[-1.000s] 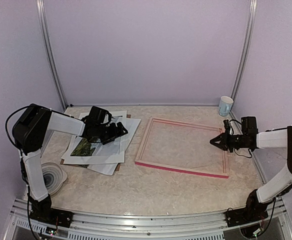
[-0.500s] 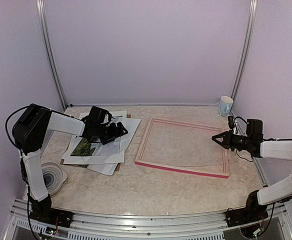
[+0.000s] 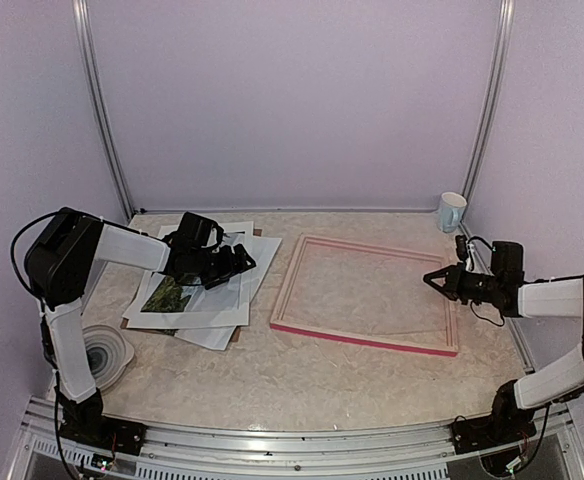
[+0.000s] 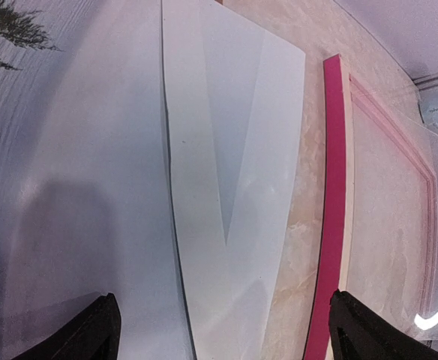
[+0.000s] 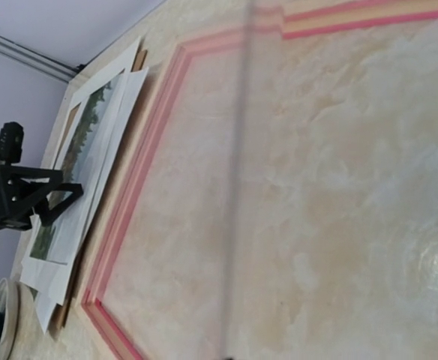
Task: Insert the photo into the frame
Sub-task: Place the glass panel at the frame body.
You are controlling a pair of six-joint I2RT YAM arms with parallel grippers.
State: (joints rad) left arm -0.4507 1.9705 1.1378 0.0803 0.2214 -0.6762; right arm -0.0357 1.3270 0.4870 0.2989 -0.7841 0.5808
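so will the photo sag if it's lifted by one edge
Probably: the photo looks like a thin print lying flat among loose white sheets, so it would likely droop. It seems very light, and a push may slide those sheets along with it.

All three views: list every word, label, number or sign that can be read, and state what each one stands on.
No text can be read in any view.
Small pale patch past the far side of the frame, left wrist view: faint dark marks, too blurred to read.
Photo, white sheets, mug: no lettering shows.
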